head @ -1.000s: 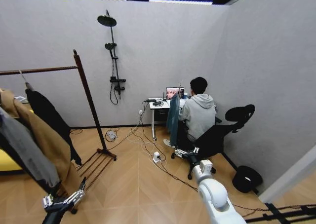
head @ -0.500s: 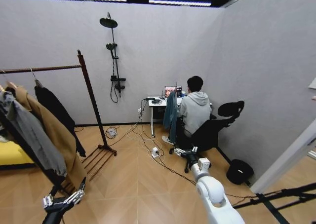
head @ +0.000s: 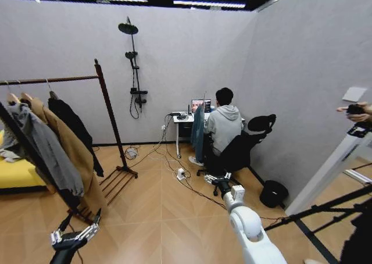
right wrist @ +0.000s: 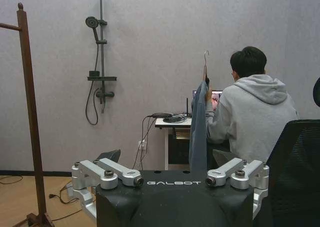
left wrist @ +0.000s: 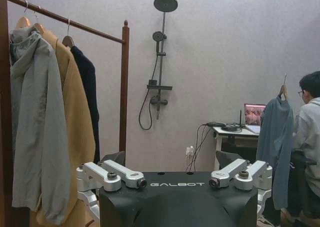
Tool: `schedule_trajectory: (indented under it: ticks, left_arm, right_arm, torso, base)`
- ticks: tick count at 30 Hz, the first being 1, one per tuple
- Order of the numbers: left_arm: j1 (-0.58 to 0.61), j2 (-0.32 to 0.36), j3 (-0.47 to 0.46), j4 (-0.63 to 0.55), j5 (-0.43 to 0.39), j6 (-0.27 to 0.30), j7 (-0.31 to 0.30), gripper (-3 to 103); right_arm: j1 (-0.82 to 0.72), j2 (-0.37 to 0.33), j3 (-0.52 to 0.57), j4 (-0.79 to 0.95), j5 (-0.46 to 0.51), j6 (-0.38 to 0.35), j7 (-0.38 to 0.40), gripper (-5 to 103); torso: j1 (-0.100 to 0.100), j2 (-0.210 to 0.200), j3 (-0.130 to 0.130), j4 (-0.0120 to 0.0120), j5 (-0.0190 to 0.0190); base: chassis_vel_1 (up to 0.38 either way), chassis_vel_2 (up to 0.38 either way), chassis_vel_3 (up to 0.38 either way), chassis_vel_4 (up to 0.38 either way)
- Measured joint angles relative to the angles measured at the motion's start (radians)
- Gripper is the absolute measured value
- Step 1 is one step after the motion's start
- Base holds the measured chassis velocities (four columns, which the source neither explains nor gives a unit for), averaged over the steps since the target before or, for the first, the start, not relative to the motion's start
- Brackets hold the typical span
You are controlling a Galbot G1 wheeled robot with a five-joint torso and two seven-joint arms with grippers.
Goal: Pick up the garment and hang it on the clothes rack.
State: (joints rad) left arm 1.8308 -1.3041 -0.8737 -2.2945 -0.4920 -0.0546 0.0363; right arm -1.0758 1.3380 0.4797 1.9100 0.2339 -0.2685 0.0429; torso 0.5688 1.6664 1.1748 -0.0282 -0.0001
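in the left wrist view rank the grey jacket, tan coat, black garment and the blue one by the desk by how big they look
1. grey jacket, nearest the camera, which inflates it
2. tan coat, partly behind the grey jacket
3. blue garment by the desk
4. black garment, since the tan coat hides much of it

Black garment (head: pixel 74 130) on reddish-brown clothes rack (head: pixel 108 120), seemingly plain.

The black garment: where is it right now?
In the head view the black garment hangs on the clothes rack at the robot's left, beside the tan coat and nearest the rack's post.
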Motion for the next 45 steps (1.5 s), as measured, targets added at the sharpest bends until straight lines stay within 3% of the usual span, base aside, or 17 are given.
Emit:
schedule_trajectory:
  ticks: [31,45]
  left_arm:
    - [0.000,0.000,0.000,0.000,0.000,0.000,0.000,100]
    - [0.000,0.000,0.000,0.000,0.000,0.000,0.000,100]
  right_arm:
    - [-0.010,0.009,-0.006,0.003,-0.012,0.008,-0.002,100]
    - [-0.033,0.018,0.009,0.009,-0.021,0.067,-0.013,100]
  torso:
    - [0.000,0.000,0.000,-0.0001,0.0002]
    - [0.000,0.000,0.000,-0.0001,0.0002]
  base:
    - [0.127,-0.131,-0.130,0.122]
    - [0.049,-0.052,-0.056,0.050]
